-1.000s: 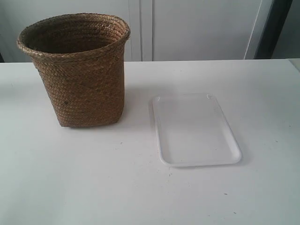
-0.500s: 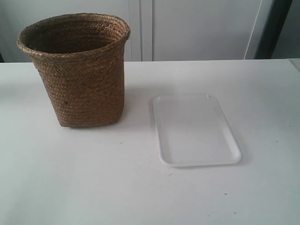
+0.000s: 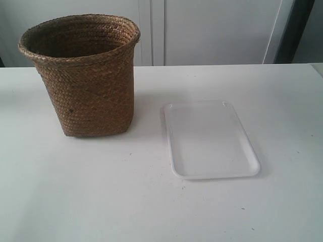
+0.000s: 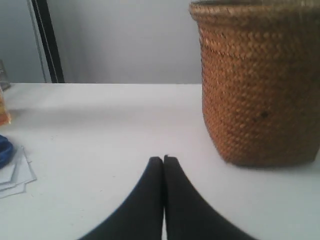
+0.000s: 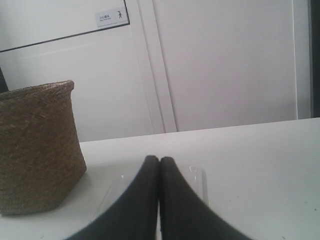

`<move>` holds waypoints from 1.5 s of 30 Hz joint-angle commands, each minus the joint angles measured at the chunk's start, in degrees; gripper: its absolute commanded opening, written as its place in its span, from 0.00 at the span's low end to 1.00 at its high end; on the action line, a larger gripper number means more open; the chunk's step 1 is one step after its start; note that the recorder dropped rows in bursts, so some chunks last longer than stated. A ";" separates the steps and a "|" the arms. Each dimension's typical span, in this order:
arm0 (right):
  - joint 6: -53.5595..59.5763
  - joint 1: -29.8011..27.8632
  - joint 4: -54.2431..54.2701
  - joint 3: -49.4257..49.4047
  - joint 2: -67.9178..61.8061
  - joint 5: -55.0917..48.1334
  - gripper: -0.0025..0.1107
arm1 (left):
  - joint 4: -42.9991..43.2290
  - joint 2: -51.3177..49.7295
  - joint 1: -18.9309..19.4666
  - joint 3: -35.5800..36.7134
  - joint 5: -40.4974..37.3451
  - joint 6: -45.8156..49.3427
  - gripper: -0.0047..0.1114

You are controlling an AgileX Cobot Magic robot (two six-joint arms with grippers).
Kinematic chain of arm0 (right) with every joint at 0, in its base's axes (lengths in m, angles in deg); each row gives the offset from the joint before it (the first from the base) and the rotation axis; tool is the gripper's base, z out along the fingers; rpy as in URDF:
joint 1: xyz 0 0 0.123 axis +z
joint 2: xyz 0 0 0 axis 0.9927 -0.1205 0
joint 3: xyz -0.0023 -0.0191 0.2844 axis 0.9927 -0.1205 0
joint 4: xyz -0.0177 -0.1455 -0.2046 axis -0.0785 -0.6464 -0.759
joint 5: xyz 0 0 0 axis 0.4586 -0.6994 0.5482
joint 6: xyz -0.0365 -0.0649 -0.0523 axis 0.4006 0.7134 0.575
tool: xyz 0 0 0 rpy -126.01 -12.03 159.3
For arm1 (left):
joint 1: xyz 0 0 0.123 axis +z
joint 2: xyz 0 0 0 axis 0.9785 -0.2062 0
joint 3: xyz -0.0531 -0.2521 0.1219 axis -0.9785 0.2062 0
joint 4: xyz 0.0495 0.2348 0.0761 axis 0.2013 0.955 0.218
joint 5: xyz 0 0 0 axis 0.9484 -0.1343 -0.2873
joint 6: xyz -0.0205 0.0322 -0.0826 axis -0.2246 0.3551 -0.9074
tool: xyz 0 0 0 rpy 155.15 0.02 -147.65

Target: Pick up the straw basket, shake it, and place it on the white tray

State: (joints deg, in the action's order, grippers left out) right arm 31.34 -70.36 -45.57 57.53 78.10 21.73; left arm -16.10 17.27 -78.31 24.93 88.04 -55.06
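Note:
The straw basket [image 3: 86,75] stands upright on the white table at the exterior view's left, brown and woven, with a wide braided rim. Just to its right lies the white tray [image 3: 210,139], flat and bare, a small gap between them. Neither arm shows in the exterior view. In the left wrist view my left gripper [image 4: 163,159] is shut, nothing between its black fingers, low over the table and short of the basket [image 4: 257,85]. My right gripper [image 5: 159,159] is shut too, in front of the tray [image 5: 199,180], with the basket [image 5: 37,145] off to one side.
The white table [image 3: 101,191] runs to a grey wall with white cabinet doors [image 3: 212,30] behind. In the left wrist view some paper sheets with a blue object [image 4: 7,162] lie near the table edge, beside an orange-tinted item [image 4: 4,112].

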 commanded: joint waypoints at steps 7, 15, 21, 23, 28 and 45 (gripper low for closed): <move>0.11 0.41 0.27 -0.24 0.23 1.34 0.02 | -0.56 0.25 0.09 0.19 5.82 -9.65 0.04; 0.11 0.41 0.27 -0.24 0.23 1.34 0.02 | 9.37 -1.45 0.09 -6.05 8.92 -23.33 0.04; 0.11 0.41 0.27 -0.24 0.23 1.34 0.02 | 15.35 -14.51 0.09 -23.25 6.85 -26.47 0.04; 0.11 0.41 0.27 -0.24 0.23 1.34 0.02 | 19.06 -20.61 0.09 -29.47 3.08 -26.55 0.04; 0.11 0.41 0.16 -0.24 0.23 1.34 0.02 | 23.11 -36.60 0.09 -43.76 -5.80 -26.10 0.04; 0.48 0.41 0.05 -0.24 0.23 0.00 0.02 | 7.93 -77.00 -8.49 -81.44 -33.04 4.38 0.04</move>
State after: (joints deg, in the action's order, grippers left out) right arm 31.34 -70.36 -45.54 57.53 78.16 21.73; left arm -5.01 -55.65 -86.50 -52.16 59.25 -53.33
